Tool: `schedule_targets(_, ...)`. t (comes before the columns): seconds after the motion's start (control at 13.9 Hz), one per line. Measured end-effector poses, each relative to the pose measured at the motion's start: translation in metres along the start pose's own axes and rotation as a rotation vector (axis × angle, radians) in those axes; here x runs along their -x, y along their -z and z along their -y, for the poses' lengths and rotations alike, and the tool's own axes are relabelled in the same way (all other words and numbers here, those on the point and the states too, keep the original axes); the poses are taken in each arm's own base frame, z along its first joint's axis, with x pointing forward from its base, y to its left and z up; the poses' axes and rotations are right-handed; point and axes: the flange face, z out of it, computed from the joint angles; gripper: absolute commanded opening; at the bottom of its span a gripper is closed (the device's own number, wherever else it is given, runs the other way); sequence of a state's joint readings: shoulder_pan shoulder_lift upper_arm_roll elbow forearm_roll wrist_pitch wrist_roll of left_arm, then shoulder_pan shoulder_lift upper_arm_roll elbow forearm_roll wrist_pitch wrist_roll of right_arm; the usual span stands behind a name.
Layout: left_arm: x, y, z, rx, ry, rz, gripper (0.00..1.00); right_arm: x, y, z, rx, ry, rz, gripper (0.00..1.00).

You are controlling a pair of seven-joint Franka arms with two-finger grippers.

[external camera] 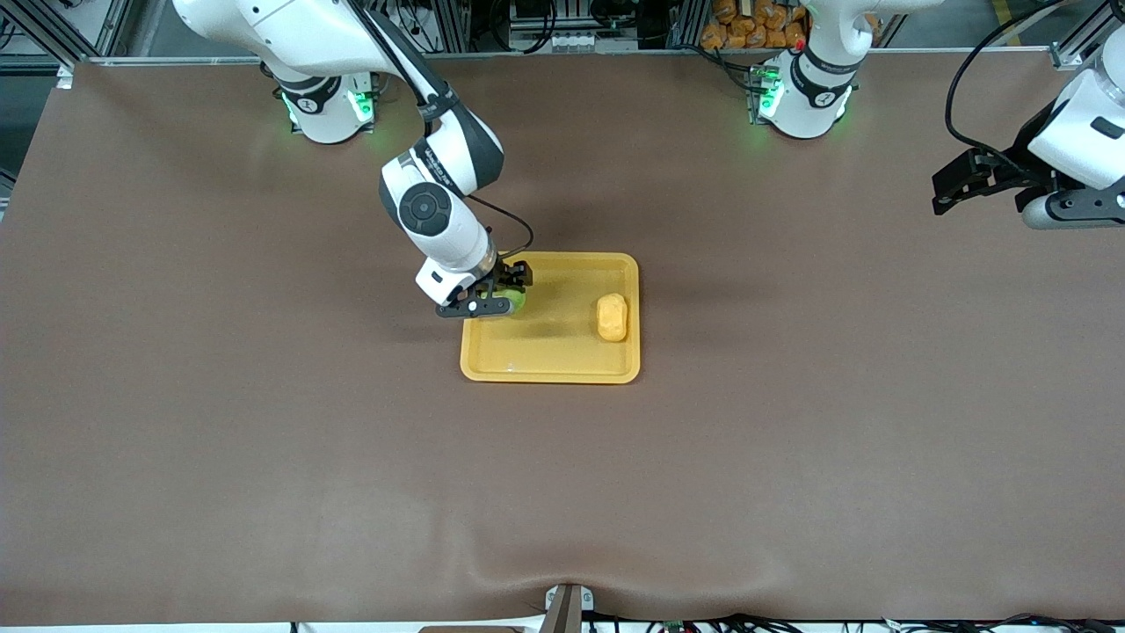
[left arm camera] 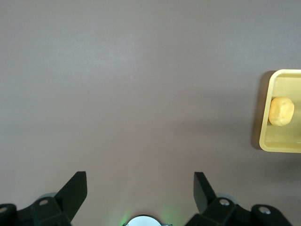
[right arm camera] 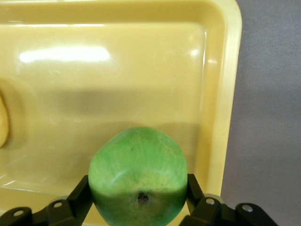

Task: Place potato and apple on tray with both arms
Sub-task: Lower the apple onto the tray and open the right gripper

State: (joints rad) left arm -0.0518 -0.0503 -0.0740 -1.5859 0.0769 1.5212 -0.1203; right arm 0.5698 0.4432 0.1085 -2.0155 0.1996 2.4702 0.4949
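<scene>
Apple is clamped in the right gripper jaws just over the tray corner, potato already in, left gripper waiting wide open, so next it's lower and let go.

Glossy yellow plastic tray — smooth, waxy green apple — on a matt brown table.

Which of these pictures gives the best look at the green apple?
The right wrist view: the apple is large in its lower middle, gripped by the right tool over the tray. The front view shows only a green sliver under that tool. The left wrist view shows none of it.
</scene>
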Motion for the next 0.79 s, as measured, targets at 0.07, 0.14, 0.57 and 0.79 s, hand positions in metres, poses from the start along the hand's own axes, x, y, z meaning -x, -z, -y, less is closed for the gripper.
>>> schedule_targets(0.07,0.0,0.0,-0.001,0.0,-0.001,0.0,1.0,-0.001,-0.002,-0.002,0.003,-0.003,0.002,0.01)
schedule_targets(0.14,0.0,0.0,-0.001,0.0,-0.002,0.0,1.0,-0.001,-0.004,-0.003,0.005,-0.007,0.004,0.01)
schedule_targets(0.57,0.001,0.001,-0.008,0.022,-0.012,0.004,1.0,-0.006,-0.01,-0.007,0.002,-0.025,-0.011,1.0)
schedule_targets(0.79,0.001,0.001,-0.007,0.027,-0.009,0.005,1.0,-0.011,-0.007,-0.012,0.002,-0.049,-0.02,1.0)
